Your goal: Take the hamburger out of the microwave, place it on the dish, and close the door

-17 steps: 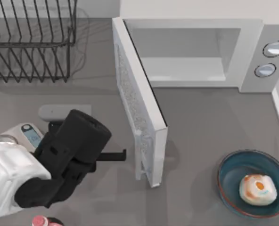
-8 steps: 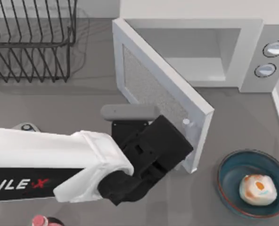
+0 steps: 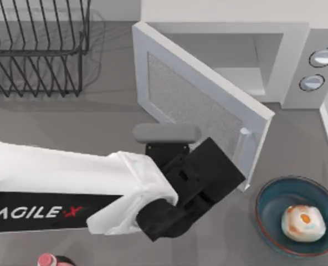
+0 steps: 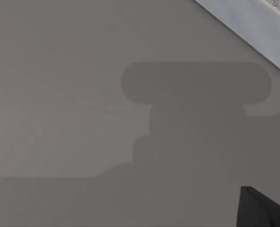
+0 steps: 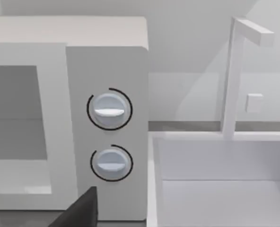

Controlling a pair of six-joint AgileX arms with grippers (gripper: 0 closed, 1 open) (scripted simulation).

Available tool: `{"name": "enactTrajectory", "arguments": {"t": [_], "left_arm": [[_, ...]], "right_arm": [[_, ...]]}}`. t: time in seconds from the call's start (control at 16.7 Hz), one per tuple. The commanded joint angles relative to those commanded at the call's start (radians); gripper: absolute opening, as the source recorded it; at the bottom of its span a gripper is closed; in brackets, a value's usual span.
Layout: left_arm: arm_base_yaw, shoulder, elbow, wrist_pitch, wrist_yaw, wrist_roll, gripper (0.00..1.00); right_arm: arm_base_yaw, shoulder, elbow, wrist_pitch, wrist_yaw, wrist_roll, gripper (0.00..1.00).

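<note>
Nearest the camera in the top view, the left arm reaches across the grey table from the left side, white sleeve with AGILEX lettering, ending in a black wrist block. The left gripper sits right up against the outer face of the door, near its free edge by the white bar handle. Honestly I cannot tell how the jaws stand, the wrist block covers them from above, and the left wrist view just gives bare tabletop with the arm's shadow and a strip of the door's lower edge.

Off to the right, near the table's front right corner, the dish holds the hamburger, sitting inside the bowl toward its right.

Further back, the door hangs about half open, swung diagonally out from its hinge at the left front of the microwave. The cavity looks pale and bare as far as it's visible. The 2 knobs sit stacked on its right panel, clear in the right wrist view.

Back left there's a black wire rack.
</note>
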Motion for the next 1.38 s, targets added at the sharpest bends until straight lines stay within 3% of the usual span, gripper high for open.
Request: {"name": "enactTrajectory", "arguments": {"t": [0.42, 0.96, 1.38], "left_arm": [[-0.104, 0.226, 0.329, -0.155, -0.044, -0.117, 0.00], [-0.122, 0.287, 0.419, -0.203, -0.050, -0.142, 0.00], [-0.179, 0.501, 0.768, -0.380, -0.069, -0.209, 0.00]], "right_arm": [[0.000, 0.000, 0.000, 0.000, 0.000, 0.000, 1.00], [0.000, 0.000, 0.000, 0.000, 0.000, 0.000, 1.00], [0.000, 0.000, 0.000, 0.000, 0.000, 0.000, 1.00]]}}
